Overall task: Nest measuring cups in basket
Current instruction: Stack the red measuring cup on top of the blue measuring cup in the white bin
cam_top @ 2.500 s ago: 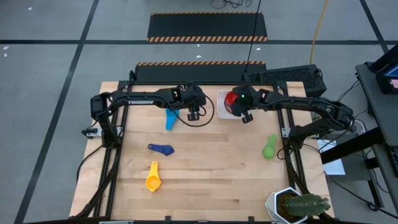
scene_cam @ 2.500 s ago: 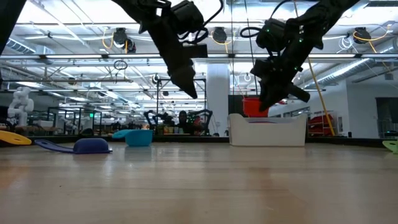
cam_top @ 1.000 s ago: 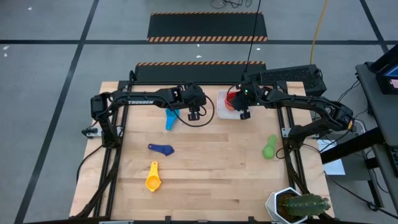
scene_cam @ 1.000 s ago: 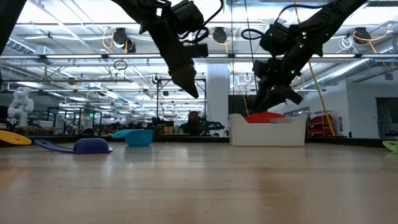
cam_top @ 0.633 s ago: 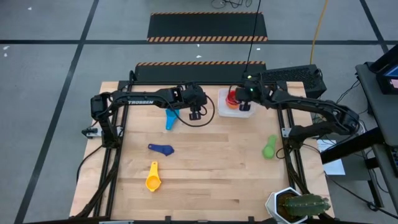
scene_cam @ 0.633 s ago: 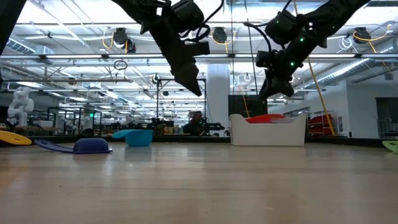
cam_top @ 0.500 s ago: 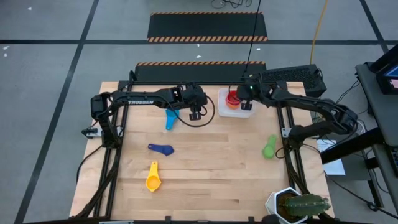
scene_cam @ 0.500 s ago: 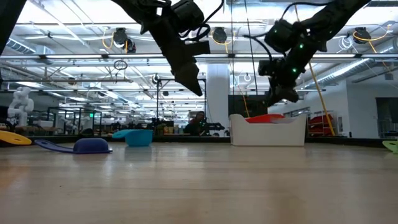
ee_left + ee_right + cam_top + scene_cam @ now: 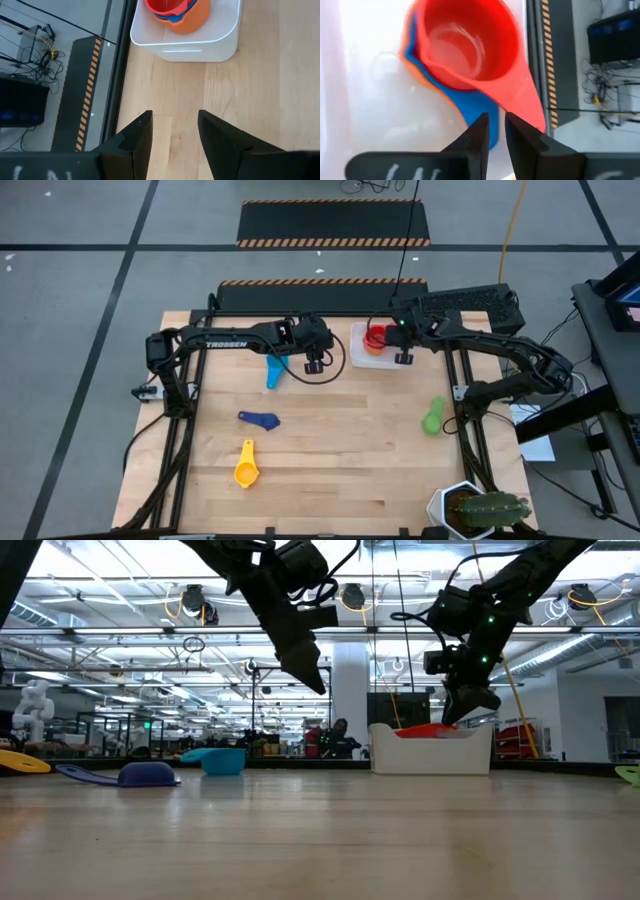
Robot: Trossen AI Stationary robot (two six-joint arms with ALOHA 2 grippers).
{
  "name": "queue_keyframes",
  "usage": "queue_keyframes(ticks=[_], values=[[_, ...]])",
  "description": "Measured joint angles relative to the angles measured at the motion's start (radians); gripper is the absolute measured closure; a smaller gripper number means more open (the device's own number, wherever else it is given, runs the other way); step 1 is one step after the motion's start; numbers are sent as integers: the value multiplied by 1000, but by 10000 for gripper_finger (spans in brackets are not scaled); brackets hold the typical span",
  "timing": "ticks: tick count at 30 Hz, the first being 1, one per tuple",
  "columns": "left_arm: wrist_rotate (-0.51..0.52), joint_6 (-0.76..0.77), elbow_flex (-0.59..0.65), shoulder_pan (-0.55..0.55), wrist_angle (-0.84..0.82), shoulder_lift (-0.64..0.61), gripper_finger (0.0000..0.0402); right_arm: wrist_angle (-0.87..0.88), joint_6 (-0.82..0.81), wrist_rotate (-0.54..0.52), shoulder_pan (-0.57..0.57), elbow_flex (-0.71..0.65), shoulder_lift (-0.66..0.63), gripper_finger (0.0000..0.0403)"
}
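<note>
The white basket (image 9: 357, 361) stands at the table's far middle. In it a red measuring cup (image 9: 465, 45) sits nested in a blue cup (image 9: 475, 107), which sits in an orange one (image 9: 197, 17). My right gripper (image 9: 496, 122) hovers just above the basket's right part (image 9: 403, 358), with only a narrow gap between its fingers and nothing in it. My left gripper (image 9: 313, 366) hangs open and empty left of the basket. A light blue cup (image 9: 274, 370), a navy cup (image 9: 260, 420), a yellow cup (image 9: 246, 465) and a green cup (image 9: 434, 416) lie on the table.
A white pot with a cactus (image 9: 475, 510) stands at the near right corner. Bare wood lies in the table's middle, between the navy cup and the green one. A cable (image 9: 335, 365) loops below my left gripper.
My right gripper has drawn away from the red cup and shifted toward the table's right edge, turning its wrist as it went. The red cup stays lying in the stack in the basket.
</note>
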State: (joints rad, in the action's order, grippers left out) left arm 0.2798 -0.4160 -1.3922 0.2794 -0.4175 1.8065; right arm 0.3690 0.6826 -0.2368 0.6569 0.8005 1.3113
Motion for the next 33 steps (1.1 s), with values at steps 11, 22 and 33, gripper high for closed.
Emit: queue_keyframes(ticks=[11, 22, 33], values=[[0, 0, 0, 0, 0, 0, 240, -39, -6, -119, -63, 0, -1, 351], [0, -8, 0, 0, 17, 0, 240, -251, 95, -86, 40, 0, 18, 358], [-1, -7, 0, 0, 23, 0, 240, -195, 91, -20, 93, 13, 68, 370]])
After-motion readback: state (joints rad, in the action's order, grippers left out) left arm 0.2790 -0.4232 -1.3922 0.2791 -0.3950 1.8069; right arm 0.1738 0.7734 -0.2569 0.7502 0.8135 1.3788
